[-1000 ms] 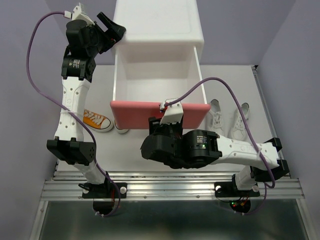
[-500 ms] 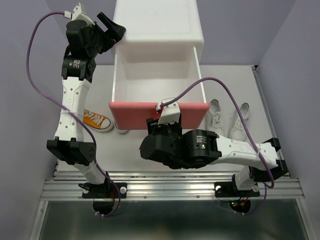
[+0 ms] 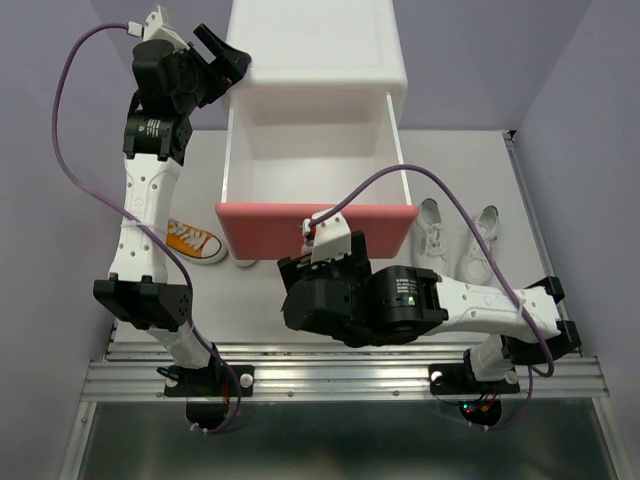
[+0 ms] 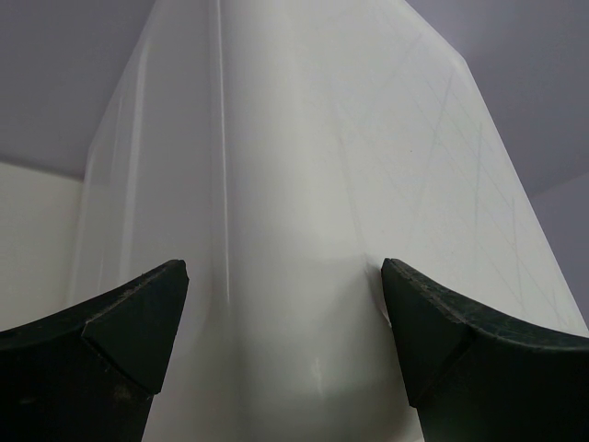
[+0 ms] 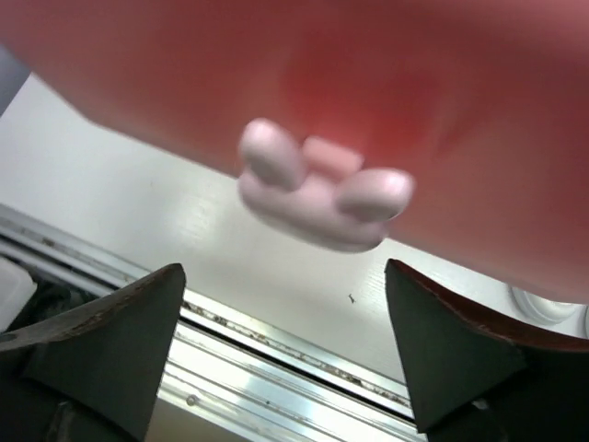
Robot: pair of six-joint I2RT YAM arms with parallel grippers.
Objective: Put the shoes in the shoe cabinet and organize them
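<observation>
The white shoe cabinet (image 3: 315, 60) stands at the back, its upper drawer pulled out and empty behind a salmon-pink front (image 3: 315, 228). My left gripper (image 3: 222, 62) is open and straddles the cabinet's left corner (image 4: 294, 184), with nothing held. My right gripper (image 5: 285, 269) is open just in front of and below the bunny knob (image 5: 317, 189), which lies outside the jaws. One orange shoe (image 3: 192, 240) lies left of the drawer, and a second one (image 3: 243, 262) peeks from under the front. Two white shoes (image 3: 432, 228) (image 3: 478, 245) lie to the right.
The right arm's bulky black wrist (image 3: 360, 300) lies across the near table in front of the drawer. The metal rail (image 3: 340, 375) runs along the near edge. Purple walls close in on both sides.
My right wrist has shifted only slightly, still close to the drawer front. The drawer front has shifted slightly left. The left arm has not moved.
</observation>
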